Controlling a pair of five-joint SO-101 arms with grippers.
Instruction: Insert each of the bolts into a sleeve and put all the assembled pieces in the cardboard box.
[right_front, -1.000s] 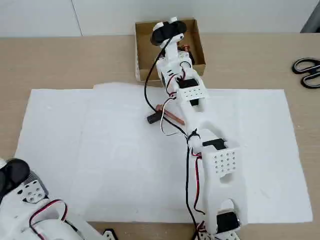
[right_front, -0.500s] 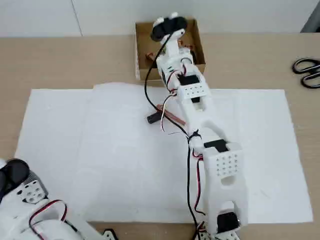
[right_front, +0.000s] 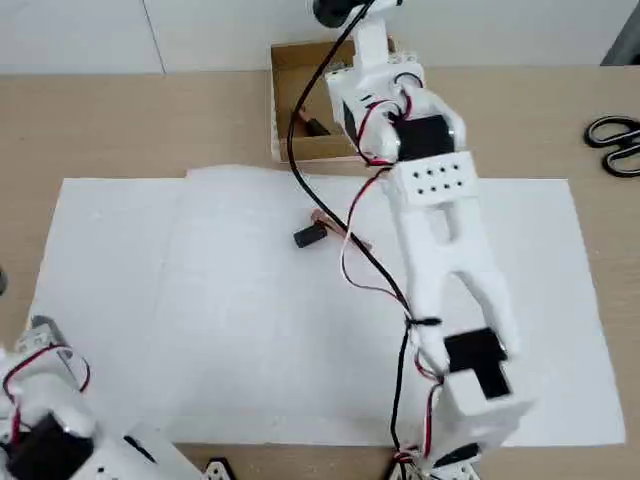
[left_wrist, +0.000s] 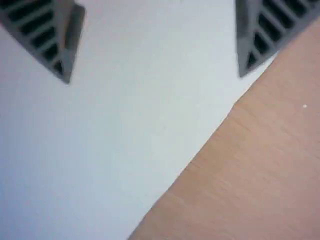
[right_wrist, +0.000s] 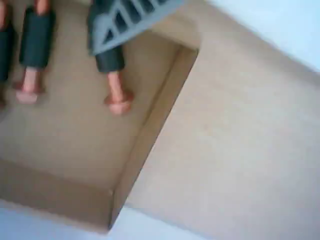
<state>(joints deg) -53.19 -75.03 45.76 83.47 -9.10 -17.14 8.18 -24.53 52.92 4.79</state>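
The cardboard box (right_front: 277, 110) stands at the table's far edge. My right gripper (right_front: 345, 15) hangs above its far end, open; one grey finger (right_wrist: 130, 20) shows, with nothing held. Below it, assembled pieces lie on the box (right_wrist: 145, 130) floor: one sleeve with its copper bolt (right_wrist: 114, 80) beside the finger, another (right_wrist: 32, 52) next to it. A loose black sleeve (right_front: 309, 236) and a copper bolt (right_front: 340, 230) lie on the white paper. My left gripper (left_wrist: 155, 72) is open and empty over the paper's edge, at the near left (right_front: 40, 430).
A white paper sheet (right_front: 200, 330) covers most of the wooden table. Scissors (right_front: 615, 140) lie at the far right edge. The right arm (right_front: 440, 240) stretches from the near edge across the paper's right half to the box.
The right arm has lifted out of the box and risen toward the camera, uncovering the box's inside. The left arm has shifted at the near left corner.
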